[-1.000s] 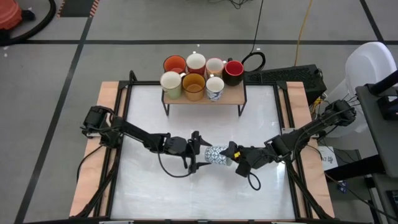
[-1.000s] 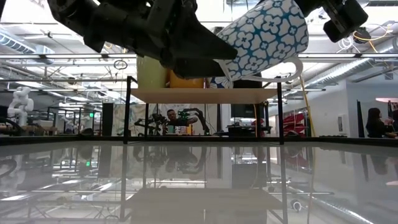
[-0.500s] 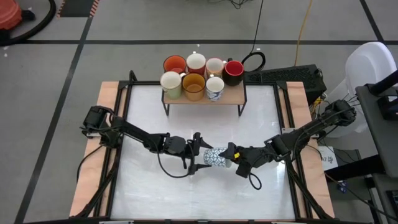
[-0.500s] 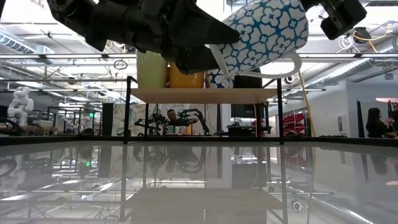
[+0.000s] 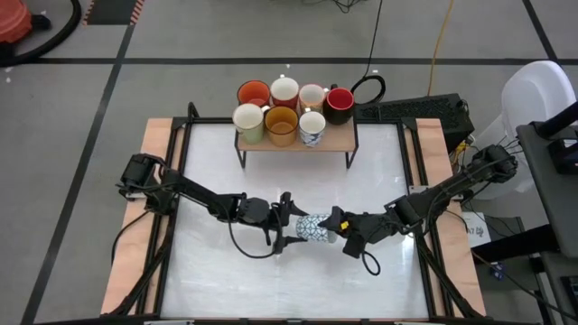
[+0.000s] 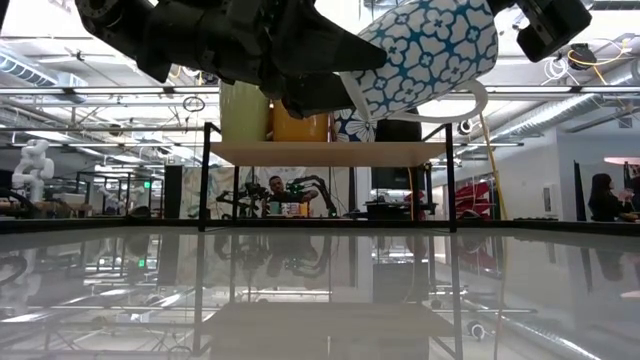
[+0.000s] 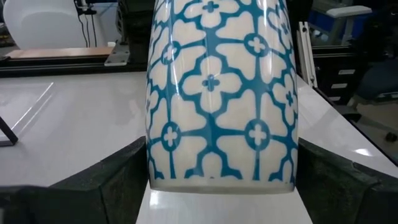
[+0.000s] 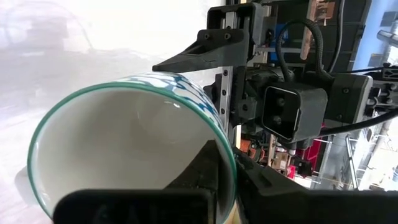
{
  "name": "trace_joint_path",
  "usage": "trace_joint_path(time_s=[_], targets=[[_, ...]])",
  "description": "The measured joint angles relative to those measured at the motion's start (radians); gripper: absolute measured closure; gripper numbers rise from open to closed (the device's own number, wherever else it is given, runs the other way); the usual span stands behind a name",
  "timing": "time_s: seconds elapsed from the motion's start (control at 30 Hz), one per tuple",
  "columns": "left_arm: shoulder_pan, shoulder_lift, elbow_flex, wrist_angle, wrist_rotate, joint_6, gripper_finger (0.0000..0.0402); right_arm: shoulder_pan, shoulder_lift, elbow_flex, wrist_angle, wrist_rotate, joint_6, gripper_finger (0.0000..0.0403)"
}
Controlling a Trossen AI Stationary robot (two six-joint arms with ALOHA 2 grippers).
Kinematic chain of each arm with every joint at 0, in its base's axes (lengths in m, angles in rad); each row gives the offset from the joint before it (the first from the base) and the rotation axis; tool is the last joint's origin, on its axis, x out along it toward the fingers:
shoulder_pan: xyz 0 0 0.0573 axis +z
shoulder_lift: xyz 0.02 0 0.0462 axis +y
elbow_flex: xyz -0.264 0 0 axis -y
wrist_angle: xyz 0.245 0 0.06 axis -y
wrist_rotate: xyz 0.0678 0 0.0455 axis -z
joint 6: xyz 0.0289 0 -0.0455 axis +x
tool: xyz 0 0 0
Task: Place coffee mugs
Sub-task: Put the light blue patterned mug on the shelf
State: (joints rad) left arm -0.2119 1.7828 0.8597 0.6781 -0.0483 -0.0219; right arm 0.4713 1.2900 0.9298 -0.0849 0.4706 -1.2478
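My right gripper (image 5: 341, 236) pinches the patterned mug (image 5: 313, 229) rim, mid-air over the table's front middle. It lies sideways, base toward my wide-open left gripper (image 5: 287, 225) straddling it.

A white mug (image 5: 313, 228) patterned with teal-blue four-petalled flower shapes is seen between two black end effectors, the left end effector (image 5: 287, 226) and the right end effector (image 5: 340, 227); its inside is plain white with a green-blue rim. The counter (image 5: 208, 144) is glossy white, bordered by pale wood. On a light wooden shelf (image 5: 339, 137), an orange mug (image 5: 254, 93), a white mug (image 5: 284, 89), a cream mug (image 5: 312, 96), a red mug (image 5: 340, 101), a cream-white mug (image 5: 248, 120), an amber-yellow mug (image 5: 281, 125) and a white mug with bluish pattern (image 5: 312, 127) are grouped. The floor is grey with dark lines.
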Motion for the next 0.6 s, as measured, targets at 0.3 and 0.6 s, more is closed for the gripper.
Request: trace_joint_path(time_s=[0.3,0.6], targets=[[0.0,0.0,0.0,0.007,-0.009,0.004,0.0064,-0.001,0.0,0.0,0.01,0.001,0.173,0.0359],[-0.011,-0.002,0.0,0.008,-0.057,0.055,0.0064,0.003,0.0,0.0,0.055,0.059,0.324,0.0346]])
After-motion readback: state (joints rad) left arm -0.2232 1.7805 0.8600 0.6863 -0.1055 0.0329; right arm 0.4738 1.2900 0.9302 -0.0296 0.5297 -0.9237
